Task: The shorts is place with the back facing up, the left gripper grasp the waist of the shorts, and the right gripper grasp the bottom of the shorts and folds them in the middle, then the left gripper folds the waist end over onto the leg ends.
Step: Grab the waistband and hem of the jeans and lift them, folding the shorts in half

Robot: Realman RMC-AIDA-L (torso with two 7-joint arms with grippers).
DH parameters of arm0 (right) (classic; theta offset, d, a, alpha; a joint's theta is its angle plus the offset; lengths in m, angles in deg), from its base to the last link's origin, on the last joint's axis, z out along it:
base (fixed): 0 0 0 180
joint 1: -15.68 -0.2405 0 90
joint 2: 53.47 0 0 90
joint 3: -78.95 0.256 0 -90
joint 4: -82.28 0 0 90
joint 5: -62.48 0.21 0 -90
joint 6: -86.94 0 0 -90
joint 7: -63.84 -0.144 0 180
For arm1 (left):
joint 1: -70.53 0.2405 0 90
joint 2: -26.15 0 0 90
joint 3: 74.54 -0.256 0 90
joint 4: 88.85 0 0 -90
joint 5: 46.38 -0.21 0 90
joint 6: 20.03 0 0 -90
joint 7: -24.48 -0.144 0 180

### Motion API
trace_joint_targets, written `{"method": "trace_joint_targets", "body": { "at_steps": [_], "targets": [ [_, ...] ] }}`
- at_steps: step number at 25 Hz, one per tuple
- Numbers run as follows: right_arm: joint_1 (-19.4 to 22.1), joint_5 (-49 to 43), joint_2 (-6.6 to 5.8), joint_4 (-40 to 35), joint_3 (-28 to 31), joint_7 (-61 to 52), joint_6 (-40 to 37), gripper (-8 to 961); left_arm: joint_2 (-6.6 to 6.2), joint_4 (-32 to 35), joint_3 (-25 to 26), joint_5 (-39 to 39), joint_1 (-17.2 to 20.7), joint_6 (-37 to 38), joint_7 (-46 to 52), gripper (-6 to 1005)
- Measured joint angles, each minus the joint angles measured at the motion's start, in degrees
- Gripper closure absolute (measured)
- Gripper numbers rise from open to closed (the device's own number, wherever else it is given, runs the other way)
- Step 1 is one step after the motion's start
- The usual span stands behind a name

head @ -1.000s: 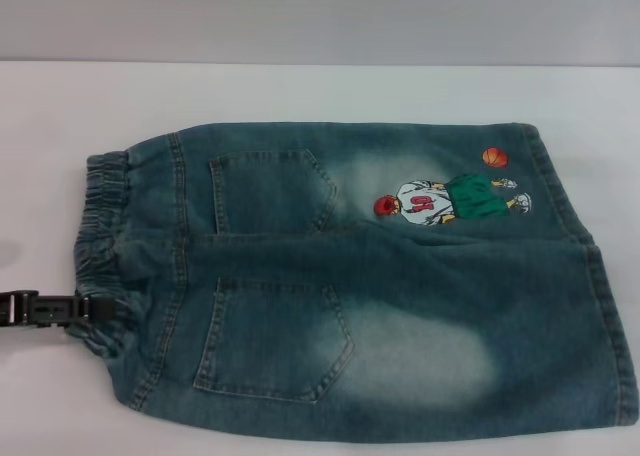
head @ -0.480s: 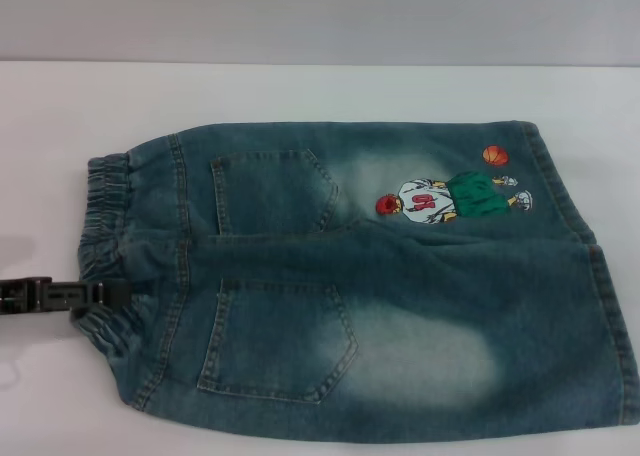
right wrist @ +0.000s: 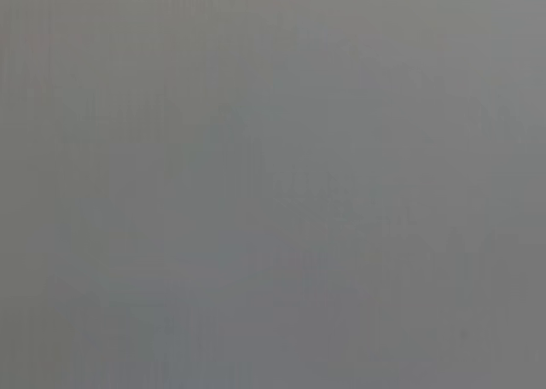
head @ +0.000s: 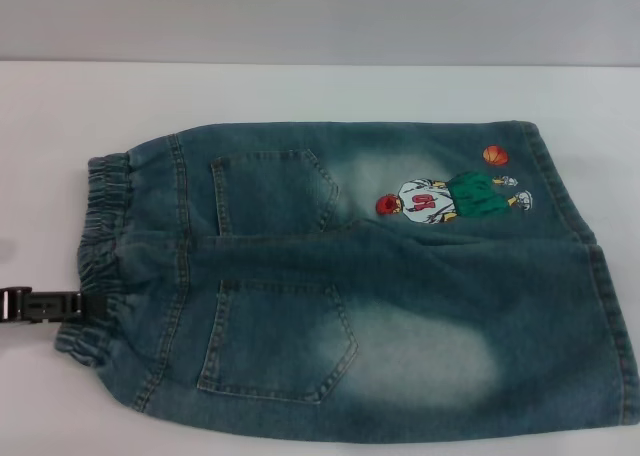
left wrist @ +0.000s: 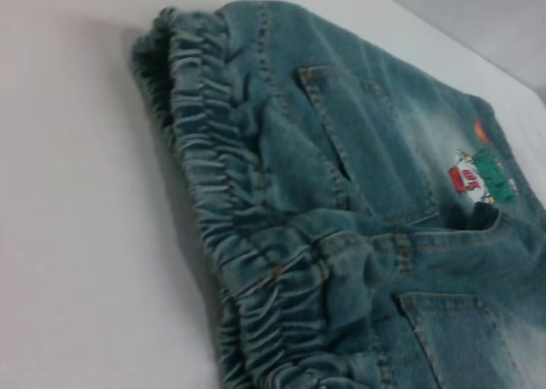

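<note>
The denim shorts point(head: 400, 306) lie flat on the white table with the back up, showing two patch pockets and the basketball-player print point(head: 445, 201). The ruffled waist point(head: 100, 216) is the left end; the bottom of the shorts point(head: 622, 326) is the right end, reaching the picture's edge. My left gripper point(head: 100, 304) comes in low from the left, its tip at the near part of the waistband, open. The left wrist view looks close along the gathered waist point(left wrist: 230, 201) and a pocket point(left wrist: 367, 150). The right gripper is out of view.
The white table point(head: 300, 91) runs behind and to the left of the shorts, with a grey wall beyond it. The right wrist view is plain grey with nothing to make out.
The left gripper pushed right into the waistband, then drew back left. The near part of the waist moved left with it.
</note>
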Motion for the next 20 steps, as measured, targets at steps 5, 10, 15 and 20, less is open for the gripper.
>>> {"method": "trace_joint_targets", "body": {
  "at_steps": [5, 10, 15, 20],
  "targets": [
    [-0.3, 0.0, -0.12, 0.0, 0.0, 0.0, 0.0, 235, -0.05, 0.0, 0.0, -0.3, 0.1, -0.1, 0.2, 202],
    [-0.4, 0.0, -0.21, 0.0, 0.0, 0.0, 0.0, 235, -0.18, 0.4, -0.2, -2.0, 0.4, -0.3, 1.4, 203],
    [-0.6, 0.0, -0.3, 0.0, 0.0, 0.0, 0.6, 236, -0.73, 0.5, -0.1, -3.2, 0.4, 0.3, 2.1, 204],
    [-0.9, 0.1, -0.33, 0.0, 0.0, 0.2, 1.3, 236, -1.29, 0.5, -0.2, -3.3, 0.0, 1.5, 2.6, 206]
  ]
}}
